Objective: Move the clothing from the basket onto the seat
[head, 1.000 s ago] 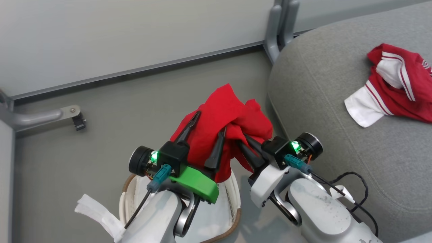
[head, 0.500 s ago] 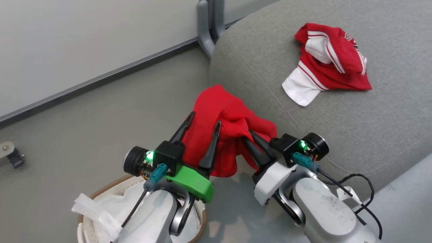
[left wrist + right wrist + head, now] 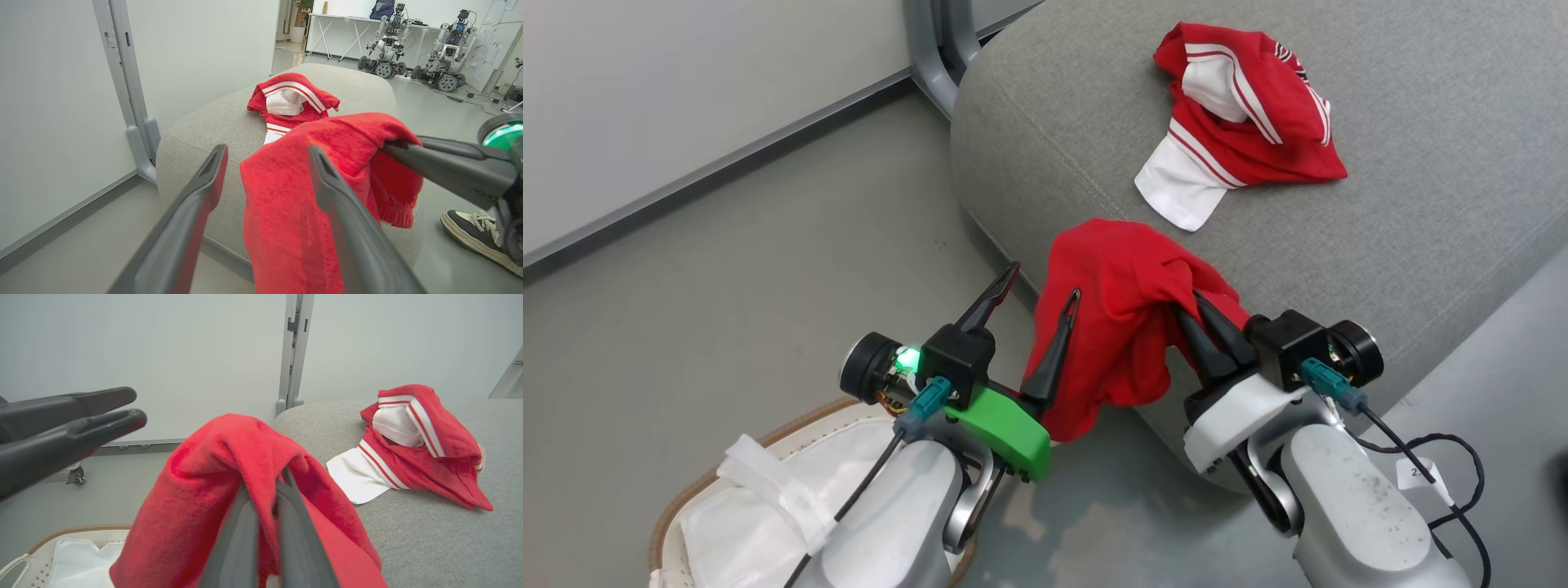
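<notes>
Right pincer [image 3: 1187, 300] was clamped tight on a fold of the red garment [image 3: 1111, 327], fingers pressed together with the cloth bunched over the tips. So that one was up in the air, draped over the fingers and hanging past the seat's [image 3: 1421, 245] near left corner, with its lower end dangling over the floor [image 3: 727, 286]. Couldn't tell if it brushed the seat's side or not.

Left pincer [image 3: 1045, 279] was spread wide with nothing in it, sitting just left of the red garment. Its inner finger looked right up against the hanging cloth, but whether it actually touched, no idea. In the left wrist view the cloth's edge hung across part of the gap beyond the two fingers.

Striped garment [image 3: 1241, 122] was lying crumpled on top of the seat, back from the left edge, white flap pointing toward the near edge, well apart from the red one.

Basket [image 3: 81, 529] sat on the floor under the left arm, off the seat's near left corner, with a white liner [image 3: 743, 506] in it.

Also, in the left wrist view, a person's shoe [image 3: 470, 226] was on the floor past the right pincer, and a couple of other robots [image 3: 386, 28] were parked way back in the room.
</notes>
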`<state>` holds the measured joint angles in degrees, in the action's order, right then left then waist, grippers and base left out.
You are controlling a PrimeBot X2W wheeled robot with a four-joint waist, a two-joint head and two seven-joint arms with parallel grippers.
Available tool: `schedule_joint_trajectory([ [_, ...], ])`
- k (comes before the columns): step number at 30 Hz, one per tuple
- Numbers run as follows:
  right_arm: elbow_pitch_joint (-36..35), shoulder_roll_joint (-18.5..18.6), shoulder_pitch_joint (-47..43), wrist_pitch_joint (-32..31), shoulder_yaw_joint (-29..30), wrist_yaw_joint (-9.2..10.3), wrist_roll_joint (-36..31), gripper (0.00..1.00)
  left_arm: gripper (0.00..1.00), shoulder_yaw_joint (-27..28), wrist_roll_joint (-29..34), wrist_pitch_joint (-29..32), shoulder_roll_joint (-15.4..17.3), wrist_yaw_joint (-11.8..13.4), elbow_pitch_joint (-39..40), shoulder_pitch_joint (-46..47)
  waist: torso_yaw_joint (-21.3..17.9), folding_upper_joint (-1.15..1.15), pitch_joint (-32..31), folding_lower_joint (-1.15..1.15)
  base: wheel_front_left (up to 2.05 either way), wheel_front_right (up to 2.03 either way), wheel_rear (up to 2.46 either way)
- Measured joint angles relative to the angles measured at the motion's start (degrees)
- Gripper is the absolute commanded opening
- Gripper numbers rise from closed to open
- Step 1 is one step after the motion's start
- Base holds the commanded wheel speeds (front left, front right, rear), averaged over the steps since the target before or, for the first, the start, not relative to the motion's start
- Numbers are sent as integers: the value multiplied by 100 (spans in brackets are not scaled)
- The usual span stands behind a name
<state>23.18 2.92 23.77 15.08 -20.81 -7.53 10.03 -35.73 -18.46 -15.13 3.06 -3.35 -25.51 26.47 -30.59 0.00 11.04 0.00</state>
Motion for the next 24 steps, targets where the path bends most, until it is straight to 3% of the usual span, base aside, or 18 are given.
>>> schedule_joint_trajectory([
  [11, -149, 60, 307, 0, 575, 0, -334, 0, 100, -80, -14, 0, -18, -23, -243, 163, -38, 0, 272, 0, 0, 0, 0],
  [24, 146, 923, 2116, 0, 1176, 0, -524, 0, 100, 18, 36, 1, 153, 108, -319, 238, -2, 0, 722, 0, 0, 0, 0],
])
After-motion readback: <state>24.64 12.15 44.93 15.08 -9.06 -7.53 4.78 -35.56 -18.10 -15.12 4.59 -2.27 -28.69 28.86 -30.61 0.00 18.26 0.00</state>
